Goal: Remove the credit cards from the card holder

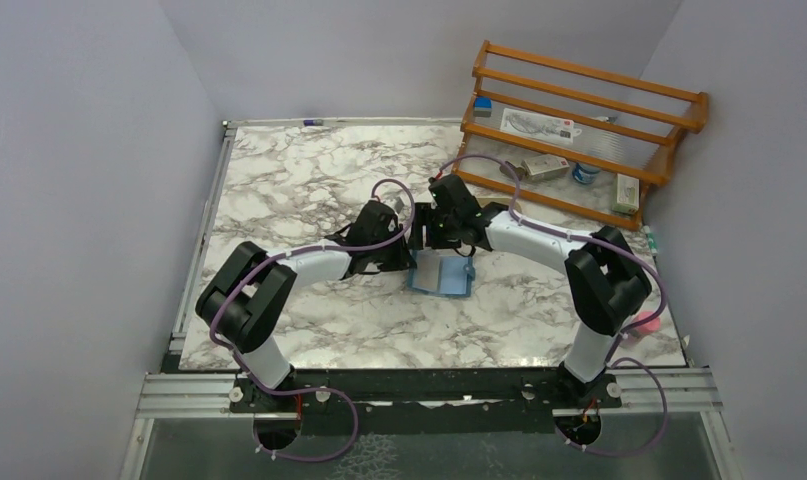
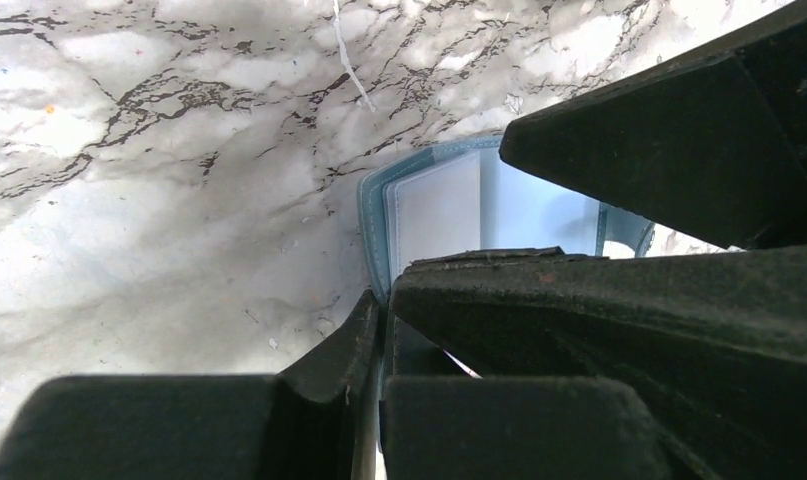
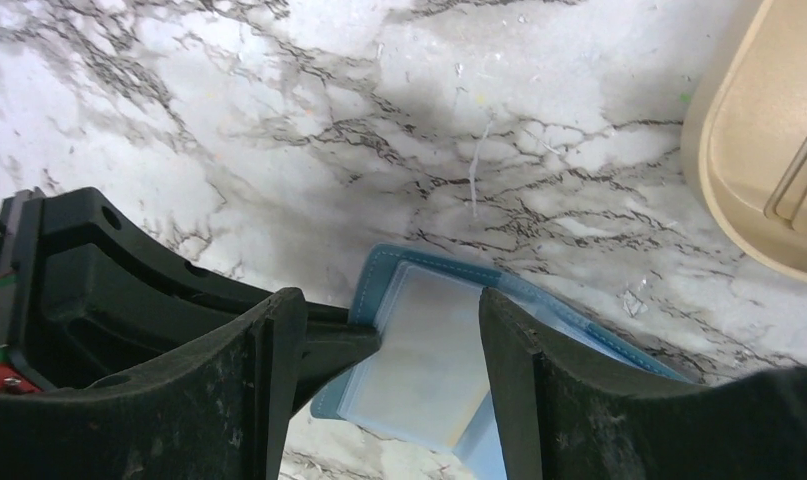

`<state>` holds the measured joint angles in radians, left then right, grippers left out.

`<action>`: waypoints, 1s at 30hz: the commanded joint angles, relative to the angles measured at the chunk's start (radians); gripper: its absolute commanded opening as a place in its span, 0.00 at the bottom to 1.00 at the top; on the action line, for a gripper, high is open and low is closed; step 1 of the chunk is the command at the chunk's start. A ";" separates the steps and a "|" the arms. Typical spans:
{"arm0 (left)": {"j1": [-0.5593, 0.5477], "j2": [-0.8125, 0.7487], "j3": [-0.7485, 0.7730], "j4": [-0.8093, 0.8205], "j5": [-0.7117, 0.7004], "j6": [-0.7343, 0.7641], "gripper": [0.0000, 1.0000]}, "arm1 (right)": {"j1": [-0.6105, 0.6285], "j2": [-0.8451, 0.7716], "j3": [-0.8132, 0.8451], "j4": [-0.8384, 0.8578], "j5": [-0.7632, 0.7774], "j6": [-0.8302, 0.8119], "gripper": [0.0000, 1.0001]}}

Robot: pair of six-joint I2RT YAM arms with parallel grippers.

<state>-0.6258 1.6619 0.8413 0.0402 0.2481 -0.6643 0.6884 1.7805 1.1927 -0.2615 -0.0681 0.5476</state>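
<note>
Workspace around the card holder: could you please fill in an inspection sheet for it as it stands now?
Surface: marble table, white with grey veins.
Job's things: card holder lies open at the centre; a whitish card sits in its clear sleeve; no yellow-orange card seen.
Clutter: tan tray, apart from the holder; pink object at the table's right edge.
Grippers: left gripper looks closed on the holder's edge; right gripper open, its fingers straddling the holder.
Cables: purple cables loop along both arms; no snag seen.
Surroundings: wooden rack with small items at the far right; plain walls.
</note>
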 commanded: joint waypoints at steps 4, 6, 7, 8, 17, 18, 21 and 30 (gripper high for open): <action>-0.009 0.024 -0.054 0.035 0.024 -0.003 0.00 | 0.020 0.001 -0.003 -0.092 0.095 0.003 0.69; -0.008 0.030 -0.070 0.050 0.020 -0.005 0.07 | 0.020 -0.007 -0.016 -0.094 0.109 0.010 0.69; -0.007 0.031 -0.084 0.063 0.020 -0.009 0.10 | 0.020 -0.012 -0.023 -0.093 0.111 0.011 0.69; -0.004 0.033 -0.096 0.079 0.025 -0.011 0.14 | 0.020 -0.014 -0.031 -0.092 0.111 0.012 0.69; 0.019 0.070 -0.184 0.244 0.101 -0.046 0.35 | 0.021 -0.026 -0.072 -0.070 0.087 0.027 0.69; 0.020 0.075 -0.192 0.256 0.107 -0.051 0.35 | 0.020 -0.027 -0.073 -0.069 0.088 0.026 0.69; 0.021 0.083 -0.204 0.279 0.118 -0.056 0.33 | 0.020 -0.029 -0.071 -0.071 0.089 0.025 0.69; 0.037 0.069 -0.225 0.306 0.135 -0.066 0.12 | 0.020 -0.020 -0.081 -0.064 0.077 0.030 0.69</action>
<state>-0.5972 1.7138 0.6521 0.3977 0.3702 -0.7437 0.7013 1.7798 1.1252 -0.3241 0.0029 0.5613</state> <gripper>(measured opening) 0.128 0.689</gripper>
